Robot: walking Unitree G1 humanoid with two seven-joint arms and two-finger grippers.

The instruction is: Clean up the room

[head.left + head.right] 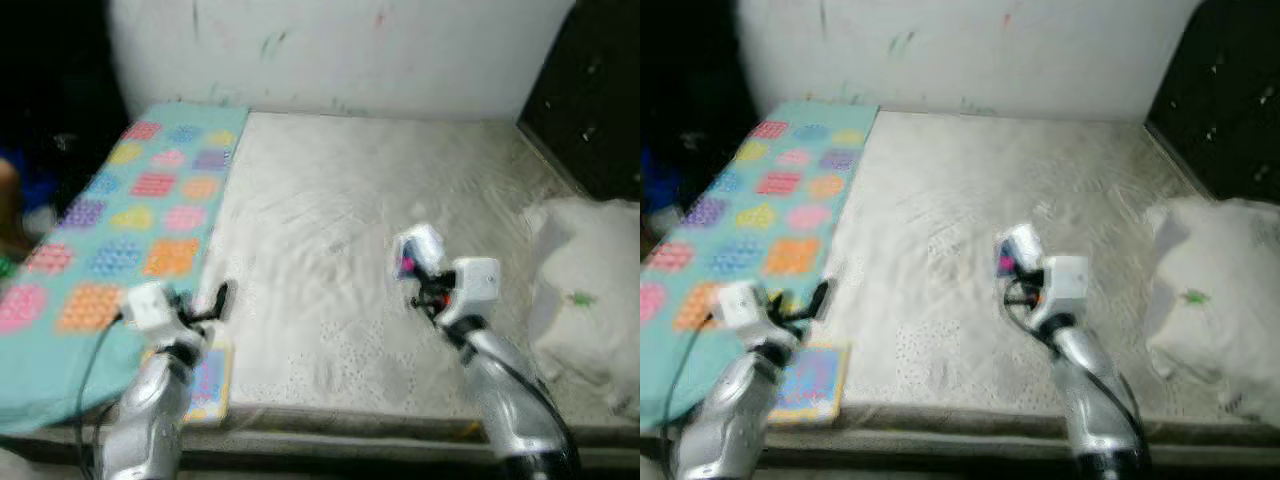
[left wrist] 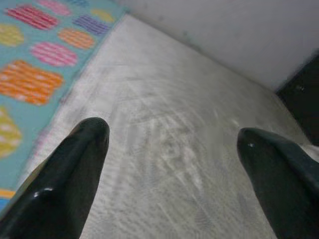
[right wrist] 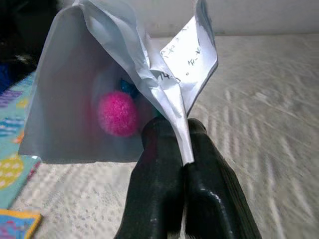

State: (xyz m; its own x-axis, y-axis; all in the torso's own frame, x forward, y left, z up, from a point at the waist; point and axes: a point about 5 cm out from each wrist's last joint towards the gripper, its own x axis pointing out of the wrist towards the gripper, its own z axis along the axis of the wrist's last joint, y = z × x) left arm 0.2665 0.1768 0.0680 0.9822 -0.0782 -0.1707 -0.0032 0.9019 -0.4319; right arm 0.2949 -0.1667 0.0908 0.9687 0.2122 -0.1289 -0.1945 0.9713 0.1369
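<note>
My right gripper [image 3: 182, 149] is shut on a crumpled white paper [image 3: 149, 74] with handwriting, which curls around a pink fuzzy ball [image 3: 117, 113]. In the left eye view that paper [image 1: 418, 250] is held above the middle of the white mattress [image 1: 380, 190]. Lower left, my left gripper [image 1: 218, 300] hangs open over the mattress edge, nothing between its fingers [image 2: 75, 169]. A small colourful book [image 1: 207, 385] lies flat just below it near the front edge.
A teal blanket [image 1: 130, 220] with coloured patches covers the mattress's left side. A white pillow [image 1: 590, 290] lies at the right. A marked white wall [image 1: 340, 50] stands behind. Dark areas flank both sides.
</note>
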